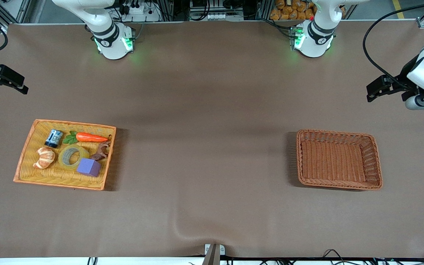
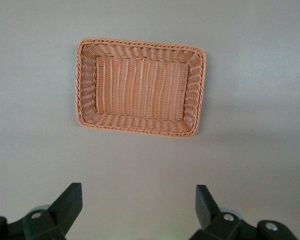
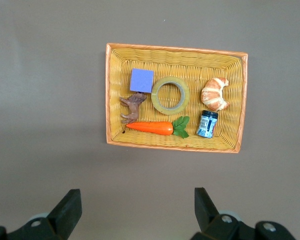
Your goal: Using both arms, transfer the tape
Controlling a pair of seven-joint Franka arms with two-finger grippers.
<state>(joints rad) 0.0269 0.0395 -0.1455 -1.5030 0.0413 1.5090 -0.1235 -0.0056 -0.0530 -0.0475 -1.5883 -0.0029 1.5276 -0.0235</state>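
Note:
The tape (image 1: 64, 158), a translucent yellowish ring, lies flat in the yellow woven tray (image 1: 76, 123) toward the right arm's end of the table, between a croissant (image 1: 44, 157) and a purple cube (image 1: 89, 167). It also shows in the right wrist view (image 3: 170, 108). My right gripper (image 1: 22, 87) hangs high over the bare table at that end, open and empty (image 3: 137, 202). My left gripper (image 1: 372, 96) hangs high over the table at the left arm's end, open and empty (image 2: 138, 200).
The tray also holds a carrot (image 1: 91, 137), a blue can (image 1: 53, 138) and a brown figurine (image 1: 101, 151). An empty brown wicker basket (image 1: 339, 160) stands toward the left arm's end and shows in the left wrist view (image 2: 140, 85). Brown cloth lies between them.

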